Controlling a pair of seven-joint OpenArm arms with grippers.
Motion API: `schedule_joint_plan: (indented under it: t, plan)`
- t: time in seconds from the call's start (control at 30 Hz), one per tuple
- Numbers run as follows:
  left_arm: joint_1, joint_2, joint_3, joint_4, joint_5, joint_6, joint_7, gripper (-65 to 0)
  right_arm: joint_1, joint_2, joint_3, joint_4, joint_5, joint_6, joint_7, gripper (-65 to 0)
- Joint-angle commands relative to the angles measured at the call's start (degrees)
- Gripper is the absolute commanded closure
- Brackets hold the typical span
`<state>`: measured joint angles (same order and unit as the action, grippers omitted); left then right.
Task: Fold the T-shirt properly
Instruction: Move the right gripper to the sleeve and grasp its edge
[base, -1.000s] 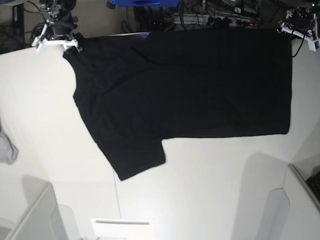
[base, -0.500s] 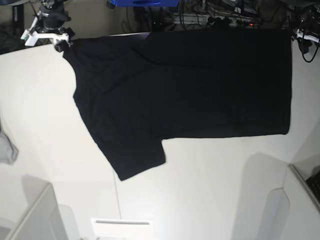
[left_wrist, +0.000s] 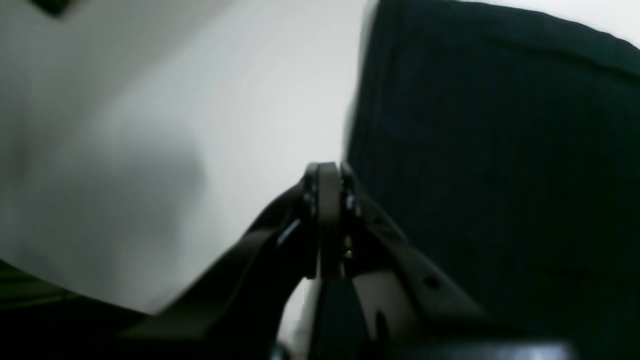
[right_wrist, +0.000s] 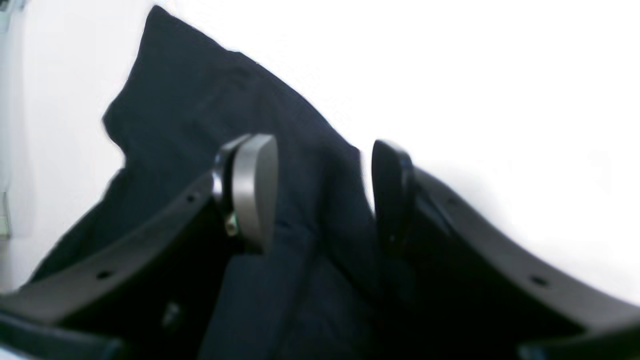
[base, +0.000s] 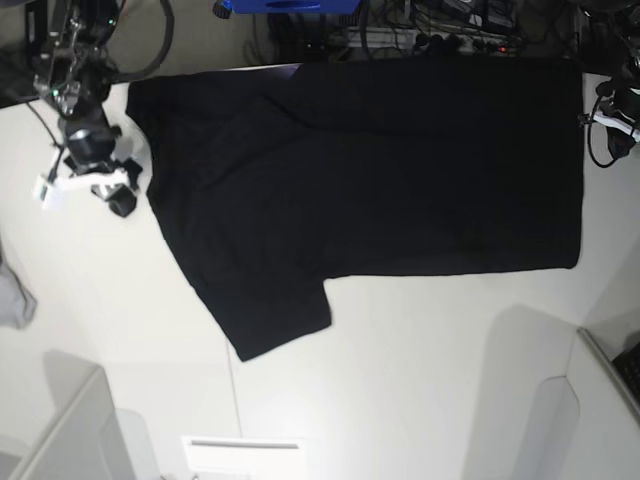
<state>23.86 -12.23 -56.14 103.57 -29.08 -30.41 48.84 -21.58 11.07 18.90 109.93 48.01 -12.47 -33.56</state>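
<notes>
The T-shirt (base: 370, 170) lies spread flat across the far half of the white desk (base: 420, 380), plain black side up, one sleeve (base: 270, 315) jutting toward the near edge. Over on the base view's left, the right gripper (base: 122, 190) hovers well above the desk at the shirt's edge, just beside the cloth. From its wrist camera the fingers (right_wrist: 252, 190) stand apart, a fair gap between them, with black fabric showing in that gap and running up beyond; the pads do not touch the cloth, and nothing is pinched.

Across the desk, the left gripper (left_wrist: 327, 215) is at the shirt's other side. Its wrist view shows the two fingers pressed together, no gap at all, and nothing caught between them. They hover by the shirt's straight edge, bare desk on one side of them and black cloth on the other. In the base view that arm barely pokes in at the right border. A small grey cloth (base: 14, 300) sits at the far left edge, well apart from the shirt.
</notes>
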Motion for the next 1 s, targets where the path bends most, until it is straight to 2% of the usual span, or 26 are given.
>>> schedule_joint_plan:
  t: [0.0, 0.1, 0.23, 0.33, 0.4, 0.5, 0.6, 0.73, 0.9, 0.97]
  plan:
    - [-0.4, -1.3, 0.4, 0.8, -0.9, -0.1, -1.2, 0.0, 2.5, 0.6, 0.2, -0.1, 0.3, 0.8, -0.8, -29.4]
    - [-1.9, -1.4, 1.3, 0.7, -0.9, -0.1, -1.2, 0.0, 8.6, 0.6, 0.2, -3.6, 0.3, 3.4, -5.5, -29.4]
    - [-4.7, -1.4, 1.3, 0.7, -0.5, -0.3, -1.1, 0.0, 15.3, 0.6, 0.1, -8.6, 0.3, 5.5, -7.4, -29.4]
    - [-7.2, -1.9, 3.3, 0.7, 4.7, -0.4, -1.0, 0.0, 19.9, 0.7, -1.2, -12.9, 0.2, 7.4, -8.3, -29.4]
    - [-8.3, -2.8, 6.7, 0.7, 10.1, -0.4, -1.0, 0.0, 22.7, 2.1, -3.2, -16.1, 0.2, 7.6, -8.5, -29.4]
    - [-9.9, -2.9, 10.4, 0.3, 14.4, -0.4, -1.0, 0.0, 27.3, 3.5, -7.9, -21.3, 0.2, 7.8, -8.2, -29.4]
    - [-11.7, -3.2, 12.1, -2.2, 15.0, -0.4, -1.0, 0.0, 31.8, 3.7, -10.9, -27.3, 0.2, 7.9, -8.2, -30.6]
    - [-13.6, -3.2, 12.3, -5.2, 15.2, -0.4, -1.0, 0.0, 38.8, 3.7, -13.2, -38.4, 0.3, 9.5, -8.5, -39.0]
    - [-13.7, -3.4, 12.0, -7.3, 15.3, -0.4, -1.0, 0.0, 45.2, 3.7, -17.2, -49.1, 0.3, 12.8, -7.9, -39.6]
    - [-13.8, -3.4, 11.9, -7.5, 15.3, -0.4, -1.0, 0.0, 47.5, 3.7, -18.8, -53.4, 0.3, 14.4, -6.0, -39.6]
